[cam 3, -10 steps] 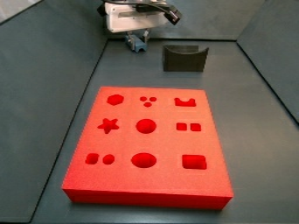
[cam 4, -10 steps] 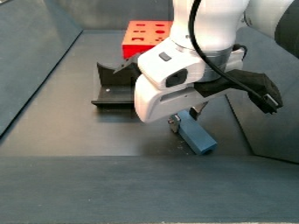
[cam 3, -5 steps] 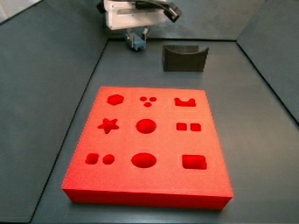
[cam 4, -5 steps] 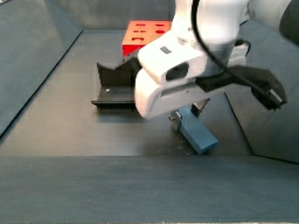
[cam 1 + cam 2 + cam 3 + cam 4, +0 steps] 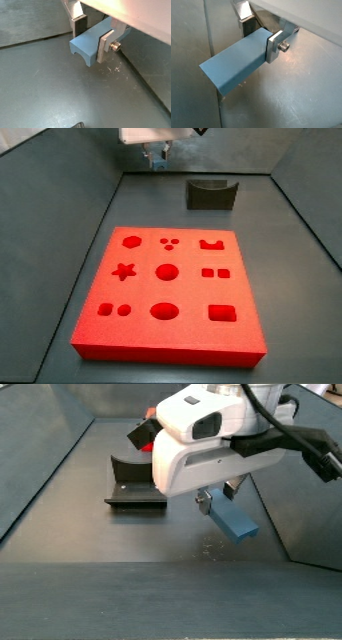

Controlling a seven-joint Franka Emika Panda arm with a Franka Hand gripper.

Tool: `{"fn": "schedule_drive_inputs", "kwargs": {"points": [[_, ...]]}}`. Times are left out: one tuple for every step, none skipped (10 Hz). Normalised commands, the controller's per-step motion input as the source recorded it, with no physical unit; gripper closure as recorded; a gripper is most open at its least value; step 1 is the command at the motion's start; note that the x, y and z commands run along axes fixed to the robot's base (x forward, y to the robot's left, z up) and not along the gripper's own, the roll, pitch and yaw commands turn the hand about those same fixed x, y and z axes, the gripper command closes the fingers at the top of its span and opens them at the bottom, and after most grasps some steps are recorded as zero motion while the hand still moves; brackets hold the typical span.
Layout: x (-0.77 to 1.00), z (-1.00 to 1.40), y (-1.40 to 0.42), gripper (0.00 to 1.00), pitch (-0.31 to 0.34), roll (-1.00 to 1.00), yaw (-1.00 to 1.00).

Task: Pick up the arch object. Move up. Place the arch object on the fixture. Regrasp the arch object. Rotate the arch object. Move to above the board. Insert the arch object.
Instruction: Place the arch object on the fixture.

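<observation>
Your gripper (image 5: pixel 92 34) clamps the arch object (image 5: pixel 235 62) above the grey floor (image 5: pixel 120 534); its notch shows in a wrist view

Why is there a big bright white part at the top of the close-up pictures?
In both wrist views the pale patch along the edge is part of the robot close to the camera, washed out and blurry. The arch object shut in the gripper is sharp; in a wrist view light glares on the floor beside it.

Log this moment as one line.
gripper: shut on arch | arch: off floor | fixture: empty | board: arch slot open
</observation>
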Motion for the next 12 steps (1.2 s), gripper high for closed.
{"fn": "schedule_drive_inputs", "kwargs": {"points": [[0.01,1.0,0.0,1.0,-0.008,0.0,0.0],[-0.01,1.0,-0.01,1.0,0.017,-0.02,0.01],[-0.01,1.0,-0.01,1.0,0.016,-0.03,0.01],[-0.02,1.0,-0.01,1.0,0.012,-0.05,0.01],[-0.02,1.0,-0.02,1.0,0.01,-0.06,0.01],[-0.02,1.0,-0.02,1.0,0.009,-0.07,0.01],[-0.02,0.86,-0.02,1.0,0.01,-0.09,0.01],[-0.01,0.69,-0.01,1.0,0.013,-0.1,0.01],[0.0,0.53,-0.01,1.0,0.019,-0.11,0.01],[0.01,0.31,0.0,1.0,0.026,-0.12,0.0],[0.42,-0.13,-1.0,1.0,0.062,-0.05,-1.0],[0.42,-0.17,-1.0,1.0,0.062,-0.05,-1.0]]}}
